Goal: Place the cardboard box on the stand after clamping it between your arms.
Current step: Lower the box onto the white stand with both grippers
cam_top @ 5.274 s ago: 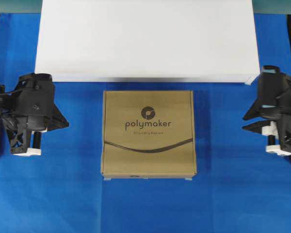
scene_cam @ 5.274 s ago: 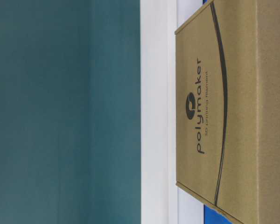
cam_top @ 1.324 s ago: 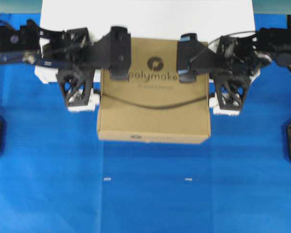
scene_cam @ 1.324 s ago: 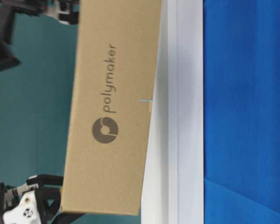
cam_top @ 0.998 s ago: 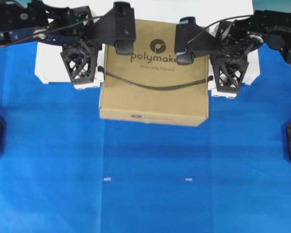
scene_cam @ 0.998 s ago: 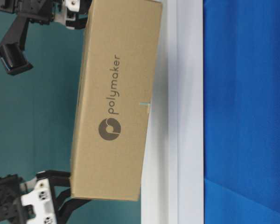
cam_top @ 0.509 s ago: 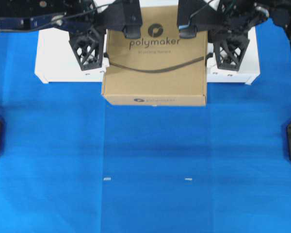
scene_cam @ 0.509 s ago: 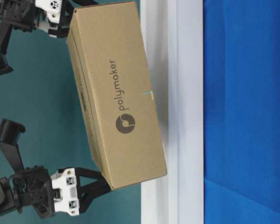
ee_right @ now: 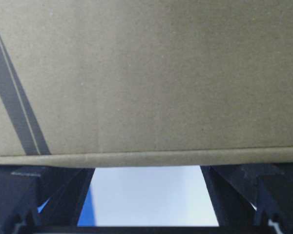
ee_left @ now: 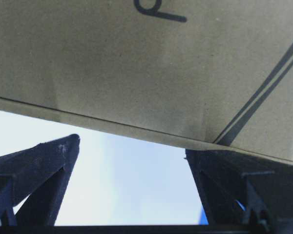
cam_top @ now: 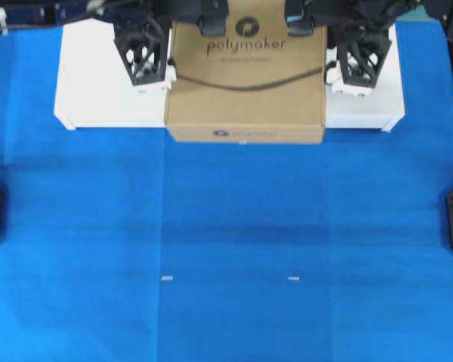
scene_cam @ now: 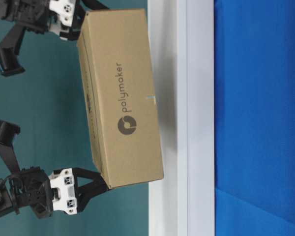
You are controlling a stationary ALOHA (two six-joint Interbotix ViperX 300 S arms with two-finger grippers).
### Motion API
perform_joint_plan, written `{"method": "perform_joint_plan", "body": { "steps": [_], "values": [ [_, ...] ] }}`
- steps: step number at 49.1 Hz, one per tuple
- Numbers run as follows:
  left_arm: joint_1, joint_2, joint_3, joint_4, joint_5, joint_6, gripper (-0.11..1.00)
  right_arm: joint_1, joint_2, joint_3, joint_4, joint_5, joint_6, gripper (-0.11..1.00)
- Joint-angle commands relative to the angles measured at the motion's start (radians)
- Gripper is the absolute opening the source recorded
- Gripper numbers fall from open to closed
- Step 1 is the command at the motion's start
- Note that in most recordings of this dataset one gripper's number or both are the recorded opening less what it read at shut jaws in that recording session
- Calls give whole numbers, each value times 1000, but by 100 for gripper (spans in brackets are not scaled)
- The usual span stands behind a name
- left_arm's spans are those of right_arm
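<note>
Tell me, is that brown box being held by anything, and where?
Yes. The cardboard box is squeezed between the left pincer and right pincer, pressed against its two opposite sides, above the stand.

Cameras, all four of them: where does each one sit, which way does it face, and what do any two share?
Overhead: above, looking down at the box over the stand, left gripper and right gripper flanking it.
Table-level: low, turned sideways, facing the box front; both grippers show.
Left wrist: along its open fingers at the box side.
Right wrist: likewise, fingers.
All share the box.
</note>
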Motion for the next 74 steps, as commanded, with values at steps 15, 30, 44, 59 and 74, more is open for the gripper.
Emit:
{"method": "perform_joint_plan", "body": {
  "steps": [15,30,44,59,74],
  "values": [
    [-5,-3,-183,-23,-92,-11,87,-9,89,-186,178,-133,-104,98],
    [34,21,-209,-23,-92,5,87,-41,137,-233,193,-126,-144,97],
    [57,46,-210,-23,-92,9,87,-64,160,-252,201,-126,-164,97],
    [74,61,-160,-23,-132,2,87,-78,199,-229,199,-141,-181,97],
    [84,72,-46,-23,-218,-17,87,-110,244,-190,201,-169,-232,97]
  ]
}}
